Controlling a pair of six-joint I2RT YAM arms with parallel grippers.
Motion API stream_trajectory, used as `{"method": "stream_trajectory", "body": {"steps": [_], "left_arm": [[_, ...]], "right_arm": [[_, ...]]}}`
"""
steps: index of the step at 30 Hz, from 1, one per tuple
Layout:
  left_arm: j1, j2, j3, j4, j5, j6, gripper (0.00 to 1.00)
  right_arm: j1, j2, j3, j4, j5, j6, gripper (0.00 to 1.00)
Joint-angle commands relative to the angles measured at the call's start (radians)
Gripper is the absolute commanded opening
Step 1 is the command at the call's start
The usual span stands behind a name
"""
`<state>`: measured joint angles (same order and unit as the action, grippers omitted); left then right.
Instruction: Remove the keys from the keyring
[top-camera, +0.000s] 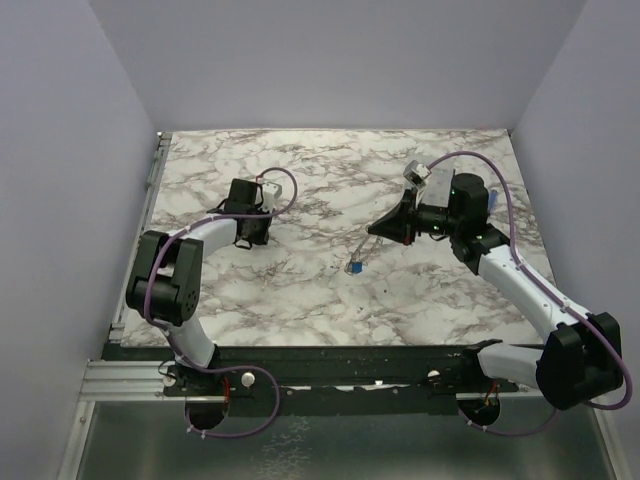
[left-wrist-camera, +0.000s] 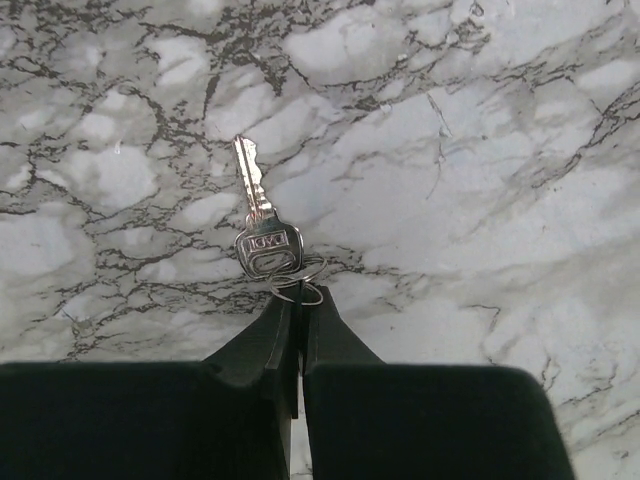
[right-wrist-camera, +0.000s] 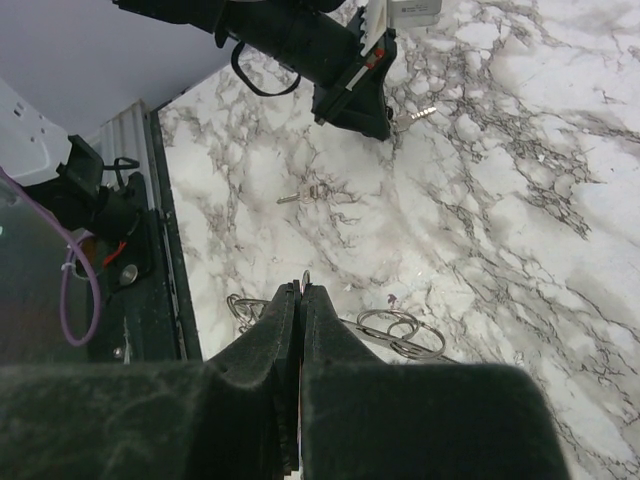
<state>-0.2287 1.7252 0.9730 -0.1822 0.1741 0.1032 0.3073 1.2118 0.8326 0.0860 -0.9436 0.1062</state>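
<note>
Right now the left gripper (left-wrist-camera: 298, 306) is clamped on the thin keyring (left-wrist-camera: 300, 281), its silver key (left-wrist-camera: 262, 215) lying toward twelve o'clock on the marble table (left-wrist-camera: 480, 150); the right gripper (right-wrist-camera: 301, 290) has jaws pressed together.

My right gripper (right-wrist-camera: 302, 300) sits pressed closed at bottom centre, with wire rings (right-wrist-camera: 400, 335) just to its right. A silver key (right-wrist-camera: 303, 195) lies mid-frame on the marble table (right-wrist-camera: 520, 150).
</note>
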Motion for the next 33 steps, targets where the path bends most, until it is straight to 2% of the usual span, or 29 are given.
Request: {"method": "stream_trajectory", "body": {"steps": [1,4,8,13,18,20,23,27,31,33], "left_arm": [[-0.009,-0.043,-0.03,-0.103,0.024,0.018,0.0],[-0.008,-0.077,-0.035,-0.161,0.023,0.048,0.0],[-0.008,-0.133,-0.045,-0.259,-0.051,0.147,0.0],[-0.008,-0.206,-0.09,-0.397,-0.04,0.264,0.0],[-0.012,-0.242,-0.128,-0.458,-0.06,0.314,0.1],[-0.011,-0.236,-0.128,-0.473,-0.061,0.319,0.19],[-0.01,-0.244,-0.116,-0.489,-0.032,0.328,0.4],[-0.009,-0.28,-0.07,-0.495,-0.001,0.328,0.58],[-0.009,-0.317,-0.023,-0.504,0.027,0.311,0.71],[-0.009,-0.333,-0.007,-0.507,0.039,0.297,0.85]], "right_arm": [[-0.004,-0.008,-0.015,0.032,0.006,0.018,0.01],[-0.004,-0.011,-0.013,0.025,0.008,0.013,0.01],[-0.004,-0.016,-0.013,0.02,0.01,0.01,0.0],[-0.004,-0.015,-0.022,0.029,0.011,0.012,0.01],[-0.004,-0.003,-0.032,0.055,0.014,0.033,0.0],[-0.004,0.002,-0.036,0.06,0.02,0.04,0.01],[-0.004,0.011,-0.045,0.056,0.031,0.048,0.01],[-0.004,0.004,-0.065,0.018,0.031,0.035,0.01],[-0.004,-0.032,-0.076,-0.097,0.049,-0.026,0.01],[-0.004,-0.053,-0.079,-0.181,0.067,-0.057,0.01]]}}
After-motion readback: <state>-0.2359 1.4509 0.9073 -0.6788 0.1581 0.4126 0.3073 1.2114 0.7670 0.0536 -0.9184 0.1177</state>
